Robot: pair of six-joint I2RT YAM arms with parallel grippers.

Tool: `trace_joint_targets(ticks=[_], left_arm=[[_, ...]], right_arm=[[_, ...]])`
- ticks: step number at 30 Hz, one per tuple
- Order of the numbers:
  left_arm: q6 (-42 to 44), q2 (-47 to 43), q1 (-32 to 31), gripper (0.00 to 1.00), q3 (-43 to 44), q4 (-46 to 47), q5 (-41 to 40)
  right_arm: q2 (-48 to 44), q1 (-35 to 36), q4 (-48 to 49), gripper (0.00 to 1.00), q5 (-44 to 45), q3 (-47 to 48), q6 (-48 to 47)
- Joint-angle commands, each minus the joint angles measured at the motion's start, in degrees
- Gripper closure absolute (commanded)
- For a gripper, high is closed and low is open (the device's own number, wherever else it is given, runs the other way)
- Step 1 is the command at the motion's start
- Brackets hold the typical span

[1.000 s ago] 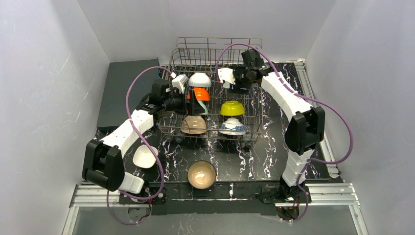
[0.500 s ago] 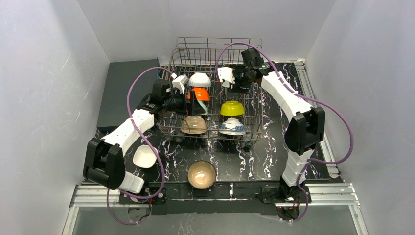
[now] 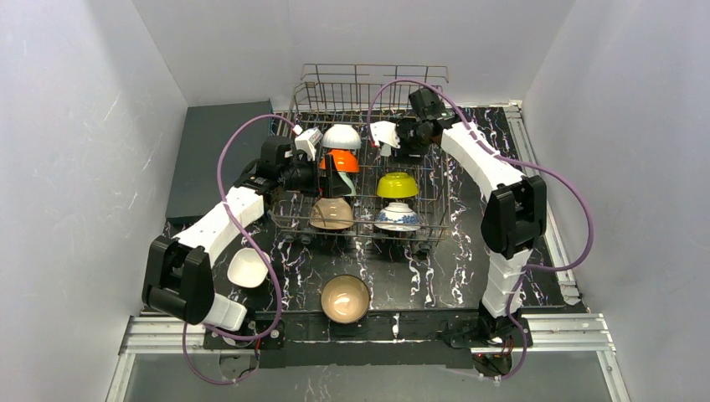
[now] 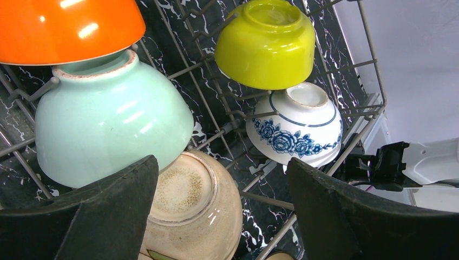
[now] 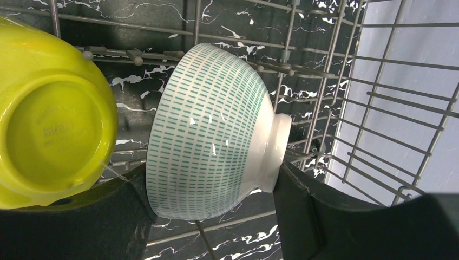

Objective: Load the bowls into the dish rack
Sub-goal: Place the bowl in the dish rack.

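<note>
The silver wire rack shows an orange bowl, a mint bowl, a lime bowl, a plain white bowl and a speckled tan bowl. The floral bowl is white with blue flowers and rings, and the dashed bowl is white with rows of short green dashes. The surface is black with white marble veins, the near white bowl is plain, the near tan bowl has a darker rim, and the slab is dark grey.

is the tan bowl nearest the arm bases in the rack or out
Out: the tan bowl sits mouth-up on the table, in front of the dish rack.
</note>
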Motion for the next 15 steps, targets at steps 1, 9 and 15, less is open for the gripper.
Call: trace_joint_targets(ticks=[1,9,15], left_arm=[[-0.1,-0.4,0.5,0.13,1.3,-0.5,1.7],[-0.1,-0.3,0.4,0.13,1.4,-0.4,1.8],[-0.3,0.0,0.4,0.13,1.4,-0.3,1.9]], right_arm=[[0.7,0.1,-1.0,0.99,-1.5,2.8,-0.9],[2.5,0.3,-1.1,0.95,-0.1,3.1,-0.5],[1.0,0.4,0.6,0.49,0.8,1.7,-0.5]])
